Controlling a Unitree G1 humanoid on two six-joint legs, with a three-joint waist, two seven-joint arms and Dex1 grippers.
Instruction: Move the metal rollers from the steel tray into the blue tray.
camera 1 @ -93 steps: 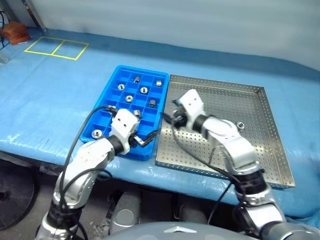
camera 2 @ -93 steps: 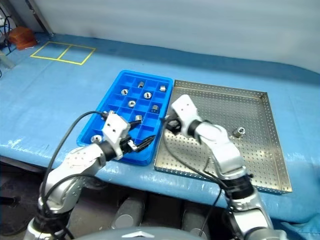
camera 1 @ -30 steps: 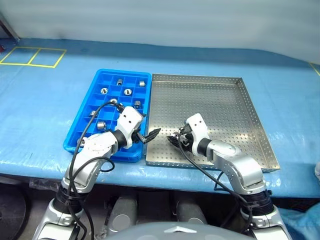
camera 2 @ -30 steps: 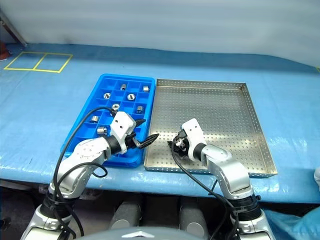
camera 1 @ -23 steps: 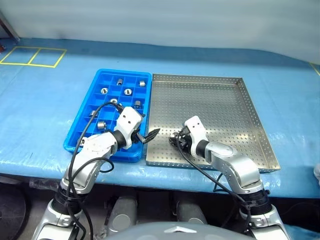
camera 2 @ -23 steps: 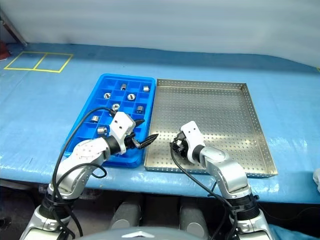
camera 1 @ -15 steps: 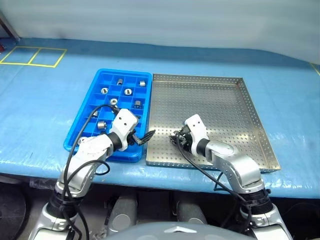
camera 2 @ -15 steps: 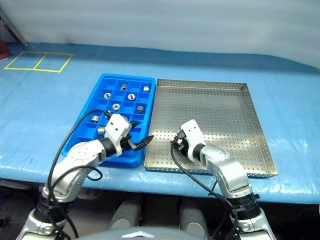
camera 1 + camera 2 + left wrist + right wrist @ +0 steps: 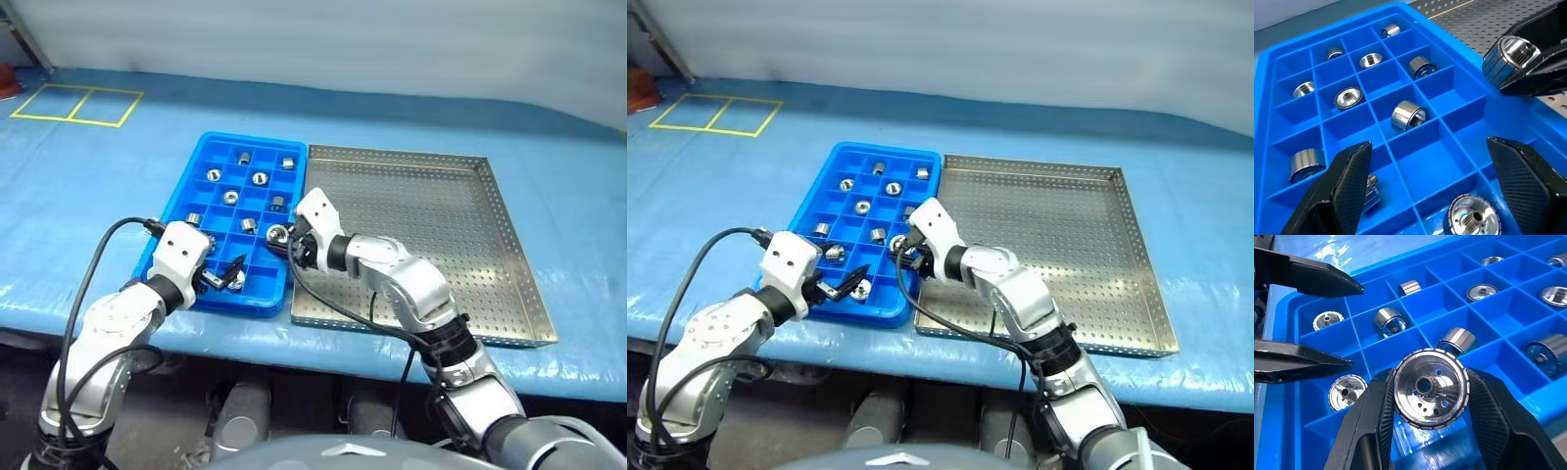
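Observation:
My right gripper [image 9: 1430, 382] is shut on one metal roller [image 9: 1430, 387], a knurled silver cylinder with a central hole. It holds the roller above the blue tray [image 9: 250, 139], over the compartments near the tray's right wall. The same held roller [image 9: 278, 234] hangs just left of the steel tray [image 9: 431, 225]. Several metal rollers [image 9: 260, 178] lie singly in the blue tray's compartments. My left gripper [image 9: 227, 276] is open over the near end of the blue tray with nothing between its fingers [image 9: 1347, 186]. It is apart from the right gripper [image 9: 281, 240].
Both trays lie side by side on a blue table covering [image 9: 549, 147]. A yellow taped rectangle [image 9: 73, 103] marks the far left. The table's front edge runs just below the trays. A black cable [image 9: 98, 264] loops off my left arm.
My right gripper shut on a roller in the steel tray, rose and carried it left over the blue tray. My left gripper drew back leftward, still open. The view has shifted.

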